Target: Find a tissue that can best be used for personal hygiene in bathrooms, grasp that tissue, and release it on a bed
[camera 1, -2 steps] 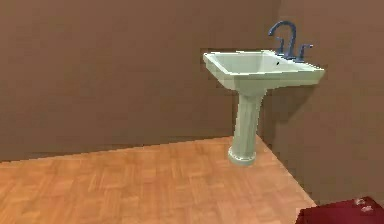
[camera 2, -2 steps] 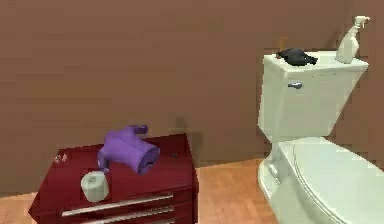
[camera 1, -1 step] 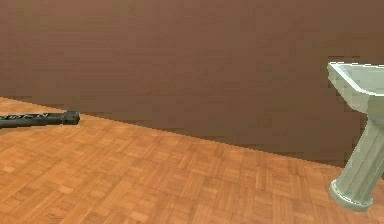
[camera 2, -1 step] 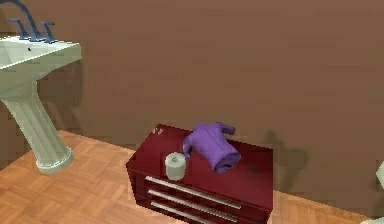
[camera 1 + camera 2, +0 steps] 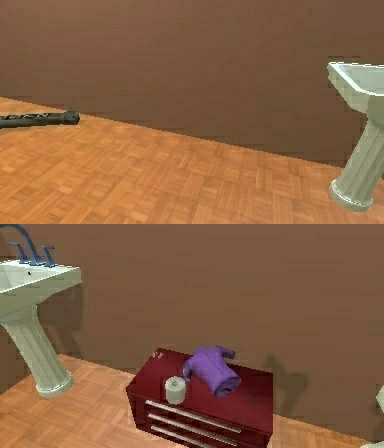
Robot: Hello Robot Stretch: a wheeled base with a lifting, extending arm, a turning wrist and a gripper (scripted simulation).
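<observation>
White paper wound into a short cylinder, the tissue roll (image 5: 177, 390) stands upright on top of the dark red drawer chest (image 5: 205, 414). It sits near the chest's front edge, toward the end that faces the pedestal sink (image 5: 35, 299). We judge it very light and soft. The wraps would dent under pressure, the hollow core should lend some stiffness, and the matte paper is unlikely to slip. We would take it across the round side at about mid-height, so the fingers bear on the full wound thickness. A hold on a loose outer sheet could unwind or tear. Being so light, it may topple or roll on the chest's smooth top if nudged first. How the gripper's fingers stand we cannot tell.

Just beside the roll, farther back on the chest top, lies a purple cloth (image 5: 213, 370), limp and bunched into folds. The chest looks hard, glossy and boxy, with pale bar handles across its drawer fronts. Off the chest's end, the sink looks like pale ceramic with a fluted column, and it carries a blue tap (image 5: 30, 249). Warm wood parquet floor (image 5: 90, 404) runs under the chest, and a plain brown wall (image 5: 250, 284) stands behind it.
</observation>
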